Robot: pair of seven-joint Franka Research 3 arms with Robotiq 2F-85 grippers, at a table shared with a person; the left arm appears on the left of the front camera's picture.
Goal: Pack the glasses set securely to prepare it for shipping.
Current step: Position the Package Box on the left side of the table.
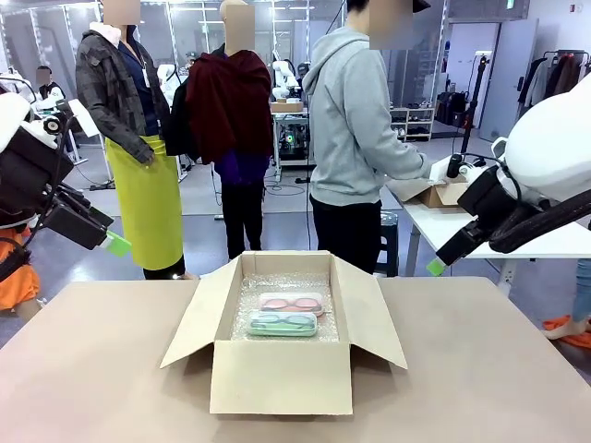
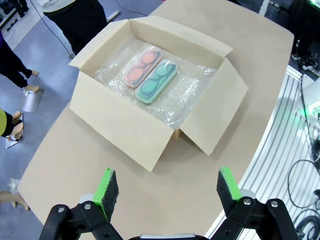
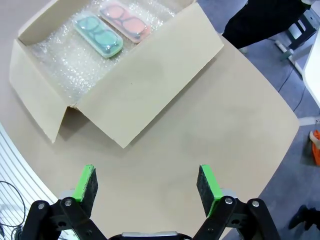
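The left claw (image 1: 103, 236) hangs high at the left edge of the front view, beside the table and well apart from the box. Its 2 green-padded fingers stand wide apart with nothing between them. In the left wrist view this claw (image 2: 167, 187) looks down at the table (image 2: 75, 165), and the box (image 2: 120, 125) lies beyond the fingertips.

In the middle of the table stands the cardboard box (image 1: 282, 374) with its flaps open. Its bottom is covered with bubble wrap (image 1: 277, 286). On the wrap lie the 2 cases of the glasses set, side by side and close together. The pink case (image 1: 291, 303) is on the far side and the green case (image 1: 282, 324) is nearer to the robot. Both lie flat with the glasses outline facing up.

The right claw (image 1: 439, 265) hangs at the right, also raised and well apart from the box, released and with nothing in it. In the right wrist view the claw (image 3: 145, 182) is over bare table (image 3: 225, 125), and the green case (image 3: 98, 35) and pink case (image 3: 125, 21) lie far ahead in the box (image 3: 145, 75).

The table is plain tan. Behind it a person in a grey hoodie (image 1: 355, 138) faces a white side table (image 1: 517, 235) at the right. The floor is grey.
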